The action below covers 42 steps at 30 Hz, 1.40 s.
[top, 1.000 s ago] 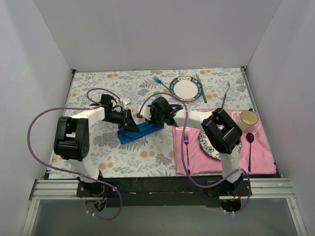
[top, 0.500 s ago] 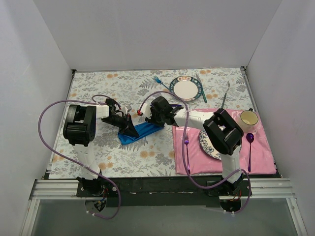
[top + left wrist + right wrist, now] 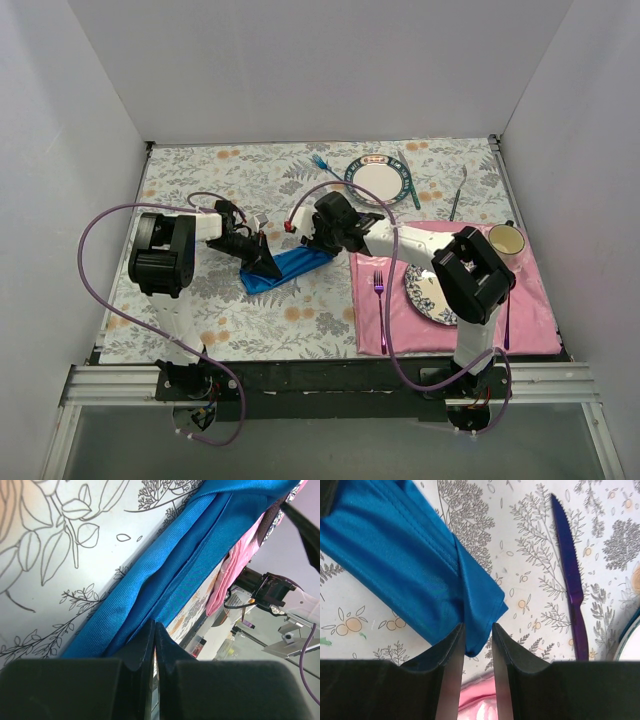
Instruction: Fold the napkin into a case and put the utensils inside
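Note:
The napkin (image 3: 290, 267) is a narrow folded blue strip lying slantwise on the floral tablecloth. My left gripper (image 3: 267, 260) is shut at its left end, and in the left wrist view the closed tips (image 3: 154, 625) pinch the strip's near edge (image 3: 180, 565). My right gripper (image 3: 320, 240) hovers open over the right end; the napkin's corner (image 3: 480, 605) lies between its jaws, untouched. The dark purple knife (image 3: 569, 575) lies just beyond that corner. The light-blue fork (image 3: 322, 163) rests near the back, left of a round plate.
A white plate (image 3: 378, 182) with a teal knife (image 3: 409, 183) beside it sits at the back. The pink placemat (image 3: 400, 325) at right carries a magenta fork (image 3: 379, 300), a patterned plate (image 3: 424, 292) and a cup (image 3: 506, 240). A dark utensil (image 3: 457, 195) lies behind it.
My right gripper has opened and let go of the napkin's right end. My left gripper has shut on the left end. The napkin has stayed in place.

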### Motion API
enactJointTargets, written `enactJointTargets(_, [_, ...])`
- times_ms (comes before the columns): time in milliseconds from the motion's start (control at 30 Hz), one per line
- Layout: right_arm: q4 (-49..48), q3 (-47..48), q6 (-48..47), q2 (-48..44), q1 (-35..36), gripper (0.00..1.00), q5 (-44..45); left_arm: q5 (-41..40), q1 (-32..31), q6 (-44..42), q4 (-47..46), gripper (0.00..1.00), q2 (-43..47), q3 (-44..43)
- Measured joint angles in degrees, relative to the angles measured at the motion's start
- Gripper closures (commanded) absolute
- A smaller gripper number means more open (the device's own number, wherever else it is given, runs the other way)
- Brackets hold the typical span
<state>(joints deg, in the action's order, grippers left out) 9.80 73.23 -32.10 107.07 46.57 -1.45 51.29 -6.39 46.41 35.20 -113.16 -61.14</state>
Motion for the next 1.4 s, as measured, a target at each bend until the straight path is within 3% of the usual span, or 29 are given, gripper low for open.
enactJointTargets(200, [0.0,-1.7,-0.8,0.0,0.1,0.65,-0.2,-0.1,0.0,-0.2,0.2,1.00,0.0,-0.1])
enactJointTargets(333, [-1.4,-3.3,-1.7,0.1,0.1,0.84,-0.2,-0.3,-0.1,-0.2,0.3,1.00,0.0,-0.2])
enactJointTargets(600, [-4.8,-5.7,-4.2,2.2,0.1,0.99,0.0,-0.8,-0.2,-1.1,1.0,1.00,0.0,-0.6])
enactJointTargets(800, [-5.5,-6.0,-4.6,2.2,0.2,0.97,-0.4,-1.7,-0.1,-2.2,2.4,1.00,0.0,-1.3])
enactJointTargets(1000, [0.1,-3.8,-2.9,1.8,0.0,0.57,-5.2,-3.3,0.0,-4.6,4.8,1.00,0.0,-2.5])
enactJointTargets(1100, [6.4,0.2,-0.6,1.6,-1.0,0.50,-10.7,-3.8,0.0,-5.6,5.6,1.00,0.0,-3.0])
enactJointTargets(1167, [10.0,2.9,0.9,1.2,-2.0,0.50,-15.1,-4.0,0.0,-6.1,5.9,1.00,0.0,-3.1])
enactJointTargets(1400, [13.9,8.6,6.7,-1.2,-7.1,0.66,-27.5,-4.2,0.0,-7.0,6.2,1.00,0.0,-3.3])
